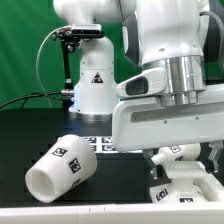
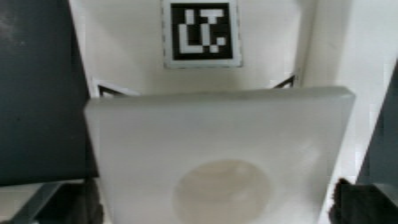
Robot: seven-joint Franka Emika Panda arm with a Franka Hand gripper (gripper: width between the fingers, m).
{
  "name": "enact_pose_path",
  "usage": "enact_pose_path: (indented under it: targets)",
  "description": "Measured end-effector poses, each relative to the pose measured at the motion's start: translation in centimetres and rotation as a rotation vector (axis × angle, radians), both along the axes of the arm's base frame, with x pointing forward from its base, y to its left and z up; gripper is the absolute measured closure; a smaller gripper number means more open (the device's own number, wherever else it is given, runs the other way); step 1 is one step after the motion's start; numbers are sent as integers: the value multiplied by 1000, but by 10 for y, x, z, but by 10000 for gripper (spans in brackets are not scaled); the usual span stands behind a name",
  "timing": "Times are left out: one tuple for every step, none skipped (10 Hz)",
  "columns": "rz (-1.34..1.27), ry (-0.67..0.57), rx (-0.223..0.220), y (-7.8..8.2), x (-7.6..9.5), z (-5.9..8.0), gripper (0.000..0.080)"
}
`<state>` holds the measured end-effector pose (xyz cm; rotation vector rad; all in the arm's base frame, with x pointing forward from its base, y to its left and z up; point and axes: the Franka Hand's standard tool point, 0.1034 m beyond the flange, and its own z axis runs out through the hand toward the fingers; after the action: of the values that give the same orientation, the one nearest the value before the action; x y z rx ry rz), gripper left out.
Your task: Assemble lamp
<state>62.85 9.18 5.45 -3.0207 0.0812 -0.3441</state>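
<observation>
The lamp base [image 1: 188, 190] is a blocky white part with square tags at the exterior view's lower right. My gripper [image 1: 180, 157] stands still over it, opening. In the wrist view the base [image 2: 214, 130] fills the frame, with a round socket [image 2: 222, 190] in its top and a tag on the part beyond. My gripper [image 2: 214, 203] has one dark finger [image 2: 68, 203] at each side face of the base, and they stand clear of it. The tapered shade [image 1: 62, 167] lies on its side at the exterior view's lower left. The bulb lies on its side by the base.
The white robot pedestal [image 1: 92, 88] with a triangle sticker stands at the back. The marker board [image 1: 97, 141] lies flat in front of it. A cable runs along the back at the exterior view's left. The table is black.
</observation>
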Motion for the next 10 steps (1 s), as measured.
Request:
enact_pose_path:
  targets:
    - [0,0,0,0,0,0,122]
    - [6,13,-1,1,-1,5,106]
    - [30,28,-4,2,-5,29,101]
    - [77,8,-22,5,-8,51,101]
    - [123,0,-41,14,-16,61,101]
    - [215,-19,-74,24,-19,66,101]
    - [291,-35,-93,28,-19,64,101]
    - [328,-37,-103,24,-19,64,101]
    - [411,-44,-124,23,-19,64,101]
    - [488,-50,-143,23,-19,64,101]
